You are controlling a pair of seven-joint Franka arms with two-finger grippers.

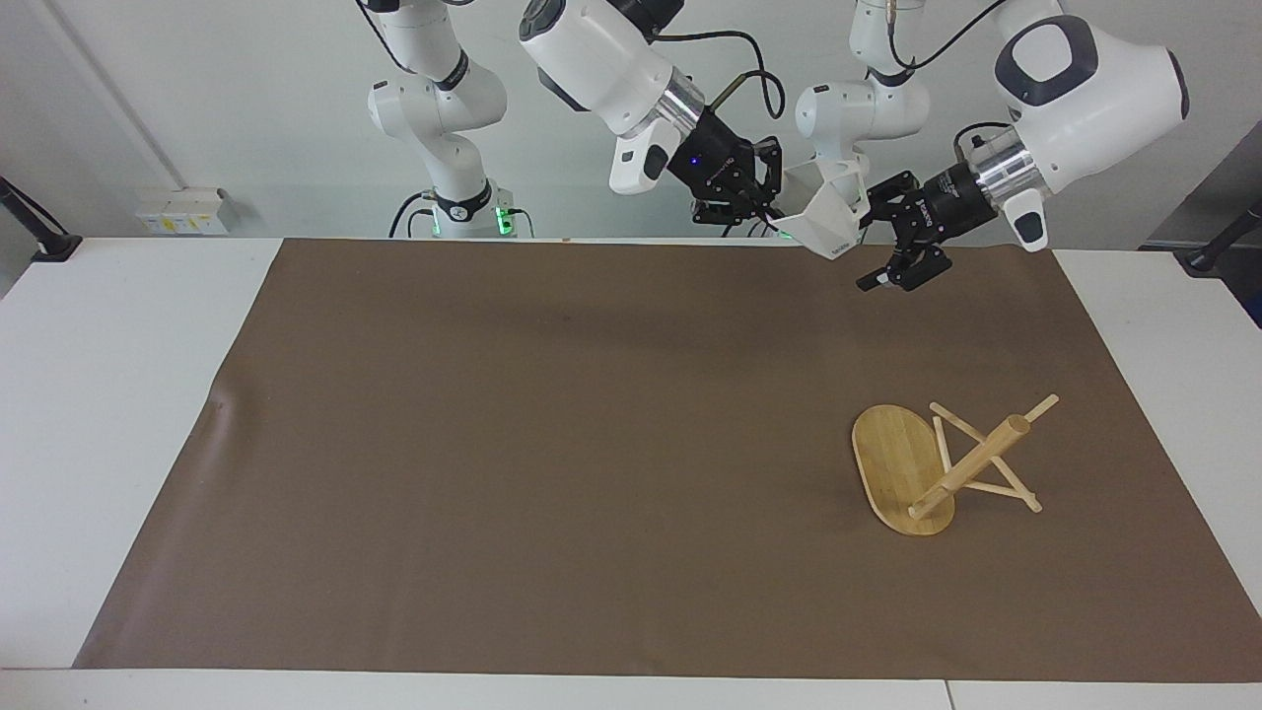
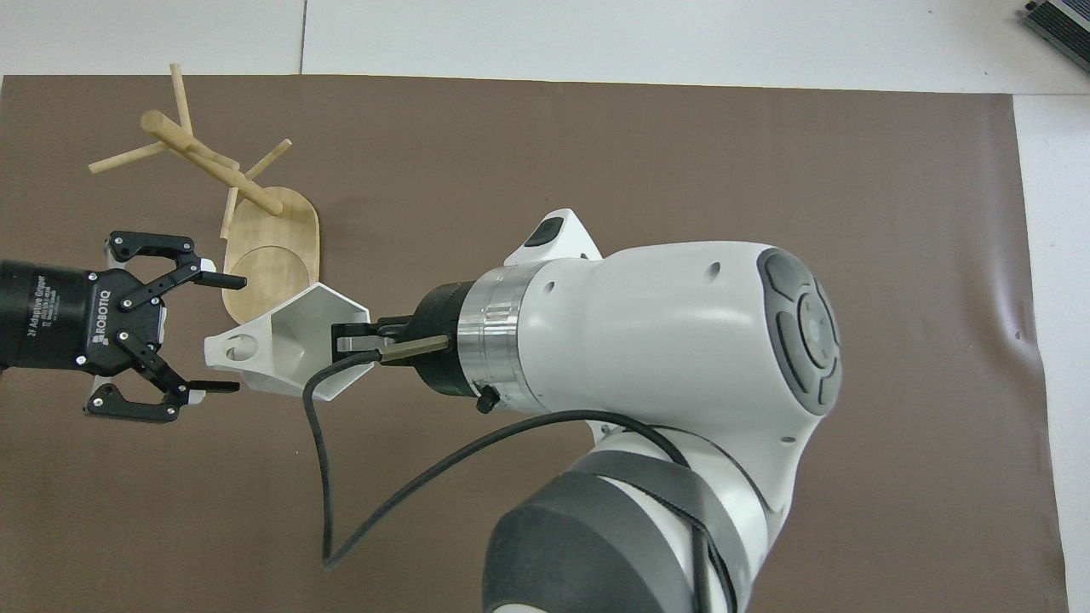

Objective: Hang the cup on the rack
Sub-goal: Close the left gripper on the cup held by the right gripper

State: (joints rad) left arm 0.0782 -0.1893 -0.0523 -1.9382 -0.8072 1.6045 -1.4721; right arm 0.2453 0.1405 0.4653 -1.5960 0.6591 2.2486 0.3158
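So that its tab handle faces my open left gripper [image 2: 200, 334], my right gripper [image 2: 353, 340] clamps the cup [image 2: 277, 340] mid-frame

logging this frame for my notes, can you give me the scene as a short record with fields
cup: white cup held in the air near the robots' edge of the mat, tab handle pointing at the left gripper
right gripper: shut on the cup's rim
left gripper: open, fingers either side of the cup's handle, not closed on it
rack: bamboo rack standing upright on the brown mat, toward the left arm's end
hung yet: no
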